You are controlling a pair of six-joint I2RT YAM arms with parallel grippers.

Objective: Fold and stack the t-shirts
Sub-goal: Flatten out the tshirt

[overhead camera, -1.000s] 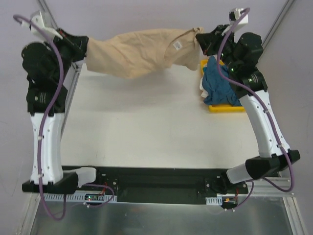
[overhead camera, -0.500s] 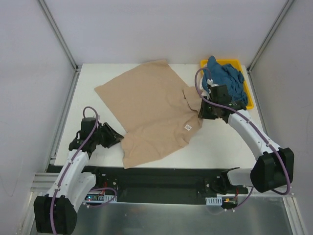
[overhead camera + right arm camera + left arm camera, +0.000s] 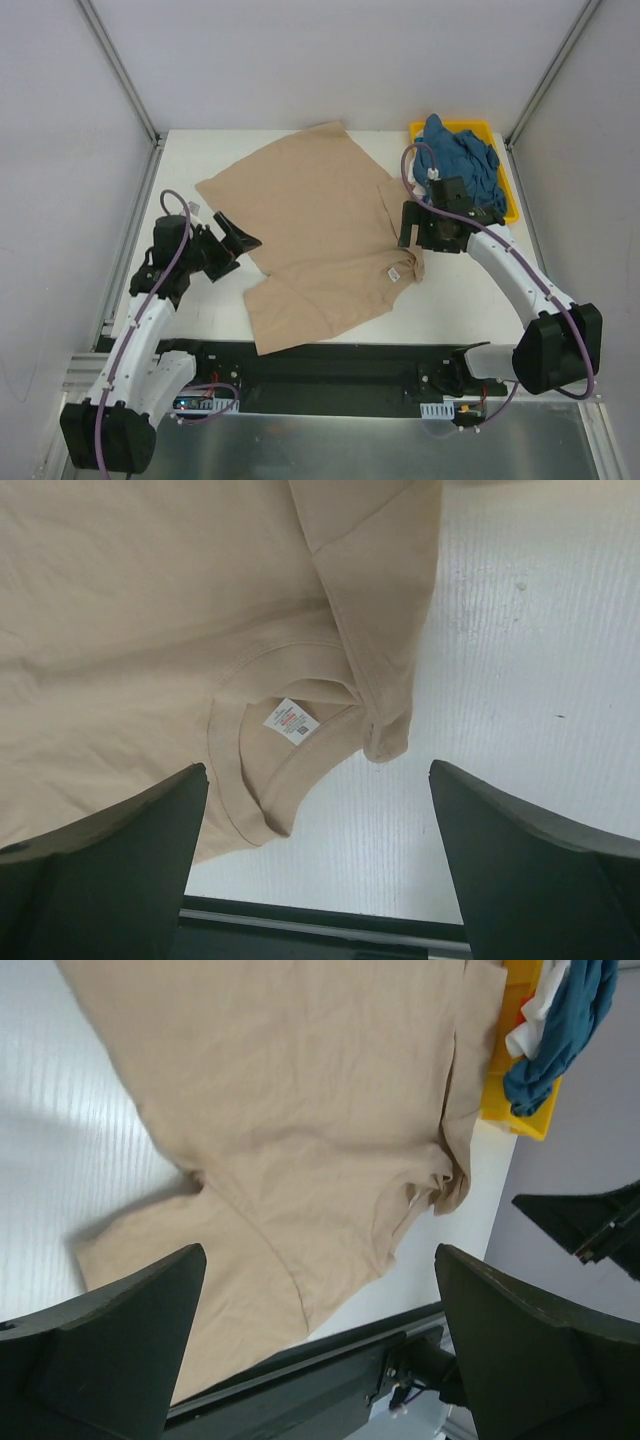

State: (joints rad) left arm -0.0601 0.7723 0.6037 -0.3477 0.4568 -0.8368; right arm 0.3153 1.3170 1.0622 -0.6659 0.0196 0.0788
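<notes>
Tan t-shirt (image 3: pixel 310 230) spread on table (image 3: pixel 460 290), lowered from the air and released by both arms, both jaws wide, empty.

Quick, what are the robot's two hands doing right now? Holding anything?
Left gripper: open, holding nothing.
Right gripper: open, holding nothing, above the tan shirt.

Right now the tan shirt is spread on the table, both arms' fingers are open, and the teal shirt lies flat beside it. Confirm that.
Wrong on the teal shirt: it is bunched up in the yellow tray, as the top external view shows. The tan shirt is spread on the table, and the left fingers and right fingers are open.
</notes>
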